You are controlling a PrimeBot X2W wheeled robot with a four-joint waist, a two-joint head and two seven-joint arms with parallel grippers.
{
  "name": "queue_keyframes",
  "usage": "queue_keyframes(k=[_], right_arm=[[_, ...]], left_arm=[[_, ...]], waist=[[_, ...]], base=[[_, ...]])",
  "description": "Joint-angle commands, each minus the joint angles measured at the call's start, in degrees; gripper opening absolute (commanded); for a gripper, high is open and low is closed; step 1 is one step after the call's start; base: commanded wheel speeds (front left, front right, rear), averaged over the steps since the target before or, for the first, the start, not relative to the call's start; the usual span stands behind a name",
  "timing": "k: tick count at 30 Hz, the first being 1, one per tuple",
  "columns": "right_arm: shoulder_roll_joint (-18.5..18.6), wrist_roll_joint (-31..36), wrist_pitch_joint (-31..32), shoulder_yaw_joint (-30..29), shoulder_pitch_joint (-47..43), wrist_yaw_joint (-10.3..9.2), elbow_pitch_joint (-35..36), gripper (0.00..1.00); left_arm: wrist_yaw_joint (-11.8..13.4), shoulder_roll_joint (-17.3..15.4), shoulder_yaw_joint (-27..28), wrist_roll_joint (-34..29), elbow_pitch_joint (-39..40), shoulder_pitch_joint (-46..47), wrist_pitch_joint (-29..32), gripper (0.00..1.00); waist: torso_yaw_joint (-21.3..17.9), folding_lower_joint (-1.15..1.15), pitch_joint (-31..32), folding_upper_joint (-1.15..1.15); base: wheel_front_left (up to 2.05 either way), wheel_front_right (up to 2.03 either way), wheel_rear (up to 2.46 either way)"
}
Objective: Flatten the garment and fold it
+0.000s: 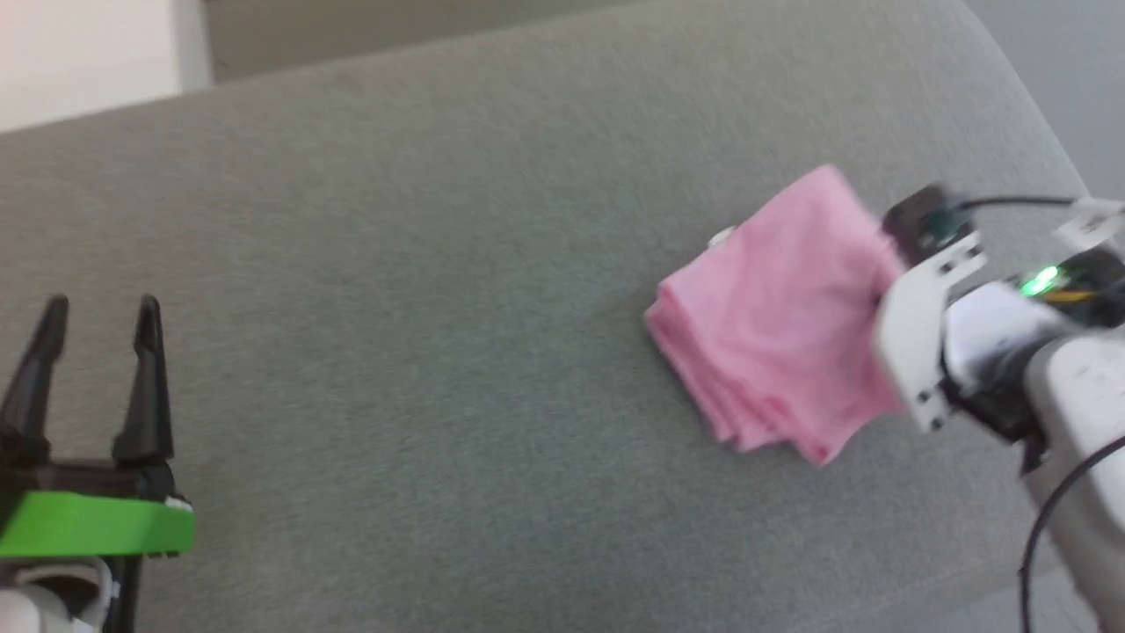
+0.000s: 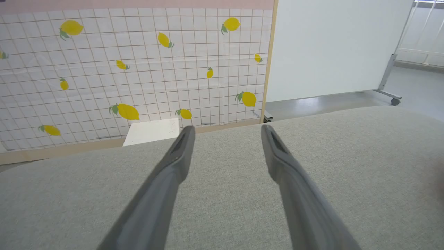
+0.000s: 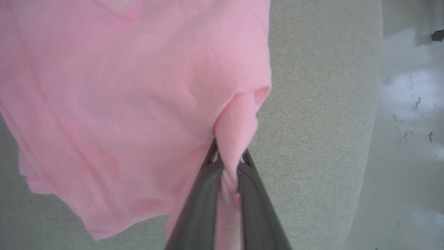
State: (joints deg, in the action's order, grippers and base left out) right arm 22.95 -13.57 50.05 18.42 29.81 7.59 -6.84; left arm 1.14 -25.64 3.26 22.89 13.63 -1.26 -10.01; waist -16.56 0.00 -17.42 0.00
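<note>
Folded pink garment [image 1: 773,316] on grey cushion [image 1: 395,308], right jaws clenched on its bunched edge, left jaws released

The garment [image 1: 773,316] is plain light pink, the cushion [image 1: 395,308] muted grey-green, the backdrop [image 2: 138,80] white, gridded, dotted with yellow lemons.

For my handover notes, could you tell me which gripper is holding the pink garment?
The right gripper: it is pinched shut on a bunched edge of the garment, while the left gripper stands open over the bare cushion.
</note>
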Motion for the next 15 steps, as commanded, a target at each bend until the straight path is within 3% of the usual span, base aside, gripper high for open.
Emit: queue_keyframes(k=[1,10,15], right_arm=[[0.58,0.41,-0.87,-1.26,1.68,-0.1,-0.68,0.0],[3.39,6.57,-5.84,-12.37,5.75,-0.1,-7.32,0.0],[2.63,11.48,-8.34,-19.84,6.9,-0.1,-9.19,0.0]], left_arm=[[-0.15,-1.12,0.55,-0.52,1.14,1.24,0.51,1.0],[-0.1,-5.62,3.47,-0.47,7.08,1.15,4.49,1.0],[0.22,-7.04,5.1,-0.34,8.89,0.03,5.7,1.0]], waist=[[-6.43,0.0,-8.86,0.0],[-6.07,0.0,-15.86,0.0],[-5.44,0.0,-17.56,0.0]], base=[[0.0,0.0,0.0],[0.0,0.0,0.0],[0.0,0.0,0.0]])
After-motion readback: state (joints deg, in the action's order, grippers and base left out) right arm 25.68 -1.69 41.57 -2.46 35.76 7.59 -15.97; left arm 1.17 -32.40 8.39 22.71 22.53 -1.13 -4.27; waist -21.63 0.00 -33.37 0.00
